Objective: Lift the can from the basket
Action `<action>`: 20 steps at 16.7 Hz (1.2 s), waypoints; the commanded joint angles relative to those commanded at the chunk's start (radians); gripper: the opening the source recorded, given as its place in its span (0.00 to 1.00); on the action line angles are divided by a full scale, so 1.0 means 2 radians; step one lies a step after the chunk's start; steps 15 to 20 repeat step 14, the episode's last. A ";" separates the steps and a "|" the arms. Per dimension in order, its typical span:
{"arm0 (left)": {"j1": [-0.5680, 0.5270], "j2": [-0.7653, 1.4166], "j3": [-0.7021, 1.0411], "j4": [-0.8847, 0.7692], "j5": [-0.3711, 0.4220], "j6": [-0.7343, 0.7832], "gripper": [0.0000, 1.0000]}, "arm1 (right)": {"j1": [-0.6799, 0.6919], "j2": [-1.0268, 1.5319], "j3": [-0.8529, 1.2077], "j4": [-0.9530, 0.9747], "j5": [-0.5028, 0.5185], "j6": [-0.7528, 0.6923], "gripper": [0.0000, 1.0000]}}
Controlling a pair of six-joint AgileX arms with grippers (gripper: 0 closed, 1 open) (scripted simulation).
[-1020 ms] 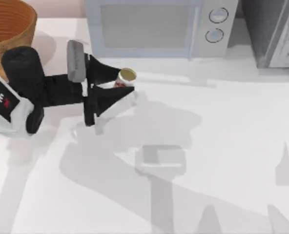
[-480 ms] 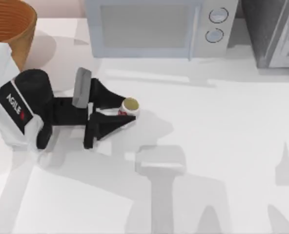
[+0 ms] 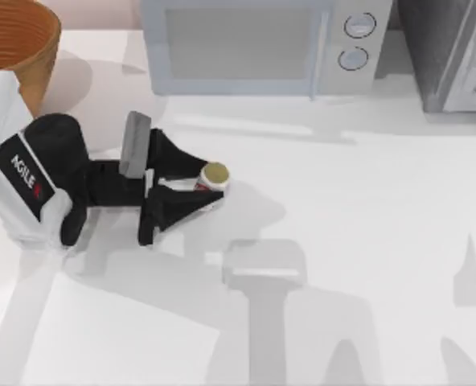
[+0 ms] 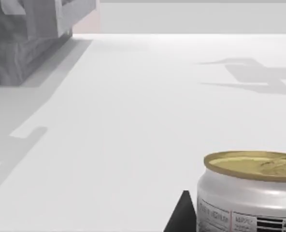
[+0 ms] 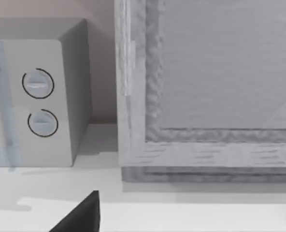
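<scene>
- Top: white table (image 3: pixel 367 241), microwave (image 3: pixel 254 44) at back, basket (image 3: pixel 17 40) far left corner. Can (image 3: pixel 213 178) is gripped between left gripper's (image 3: pixel 191 180) closed fingers, outside basket.
- Left wrist: can (image 4: pixel 249 193) seen upright, beside a fingertip (image 4: pixel 181 215).
- Right wrist: microwave knobs (image 5: pixel 39 104) seen; jaw state cannot be told.

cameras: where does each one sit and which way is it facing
Top view: above the table, looking down at the left hand around the can, basket and microwave.
Left wrist view: on the left arm, low, facing the can; a dark fingertip shows.
Right wrist view: on the right arm, facing the microwave; dark finger.
Shared: can, microwave.
</scene>
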 joint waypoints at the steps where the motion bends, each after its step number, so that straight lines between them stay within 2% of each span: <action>1: 0.000 0.000 0.000 0.000 0.000 0.000 0.45 | 0.000 0.000 0.000 0.000 0.000 0.000 1.00; 8: 0.000 0.000 0.000 0.000 0.000 0.000 0.98 | 0.000 0.000 0.000 0.000 0.000 0.000 1.00; 20: 0.000 0.000 0.000 0.000 0.000 0.000 1.00 | 0.000 0.000 0.000 0.000 0.000 0.000 1.00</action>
